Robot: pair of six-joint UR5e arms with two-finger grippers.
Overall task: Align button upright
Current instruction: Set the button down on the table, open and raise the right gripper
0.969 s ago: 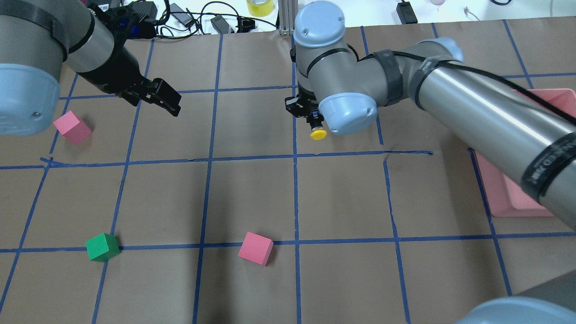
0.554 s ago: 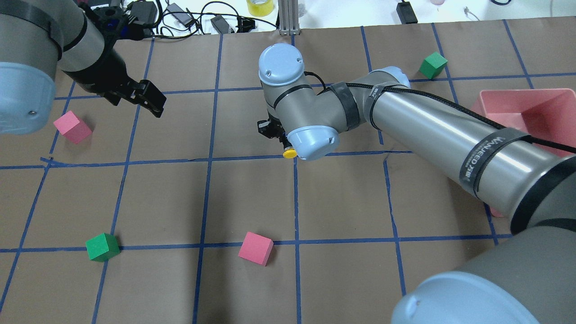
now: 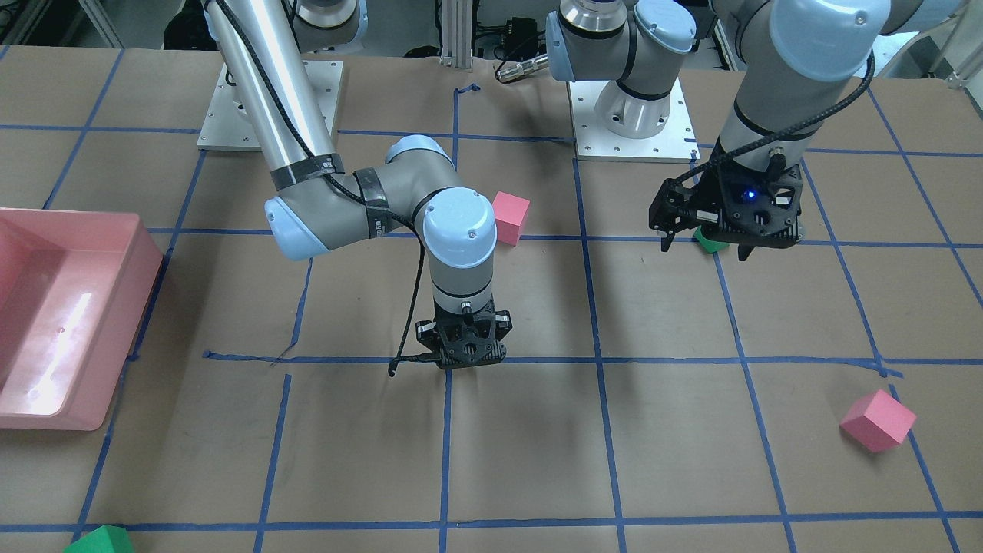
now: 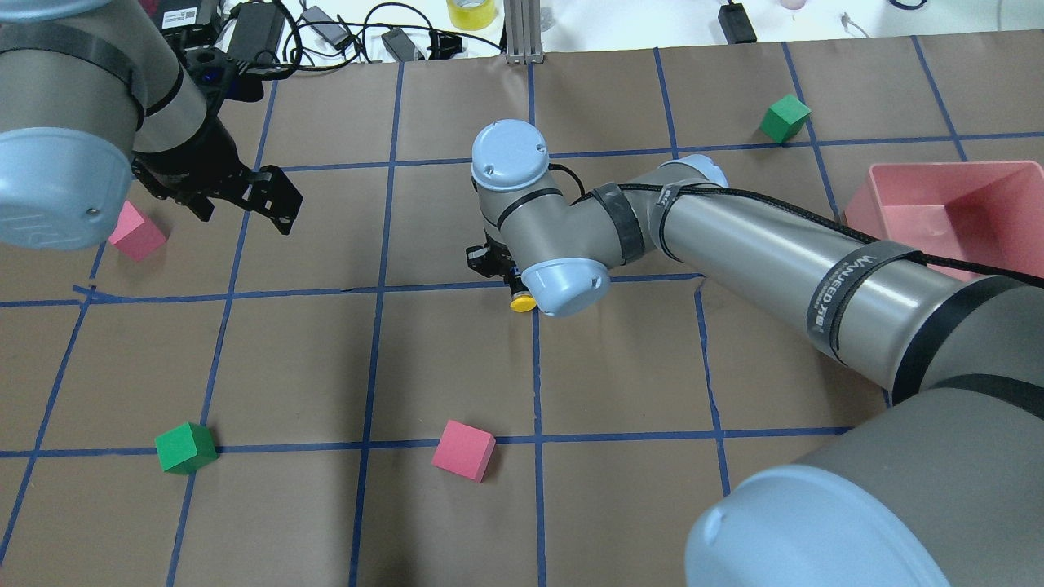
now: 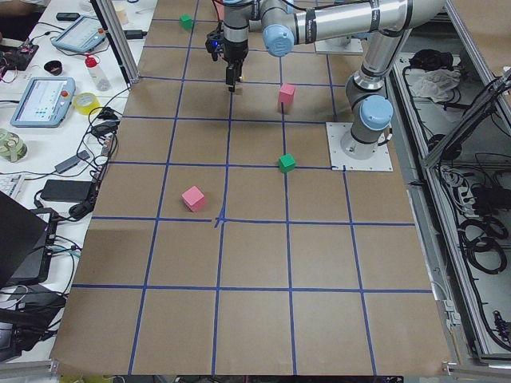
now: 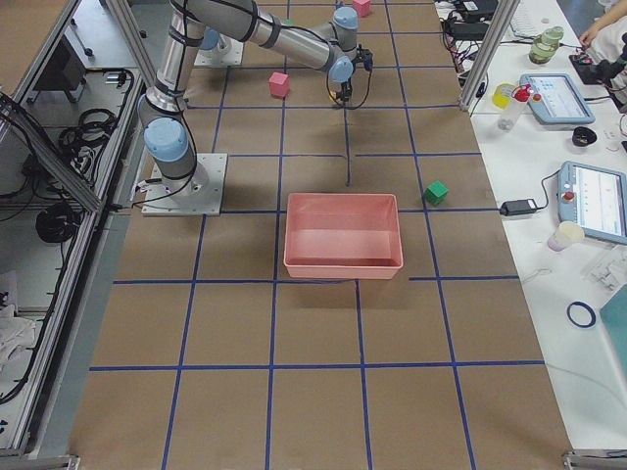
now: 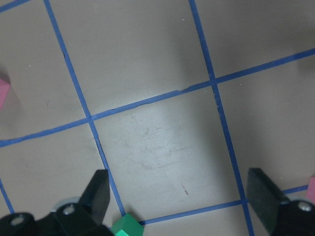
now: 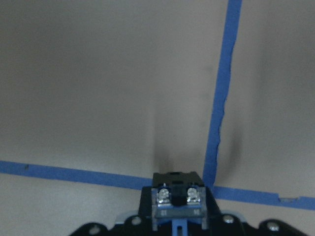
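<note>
The right gripper (image 3: pixel 461 359) clamps the yellow-capped button (image 4: pixel 523 303) low over a blue tape line (image 8: pixel 221 98). Seat its base flat before letting go. The left gripper (image 4: pixel 269 200) hangs wide, well apart.

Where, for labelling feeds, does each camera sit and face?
Front: across table, facing robot; left hand, right hand.
Overhead: behind robot, down; arms, button.
Left side: table's left end; right hand far.
Right side: table's right end; bin near.
Left wrist: downward; left hand open.
Right wrist: downward; button's base.
Front, overhead share bin.
</note>
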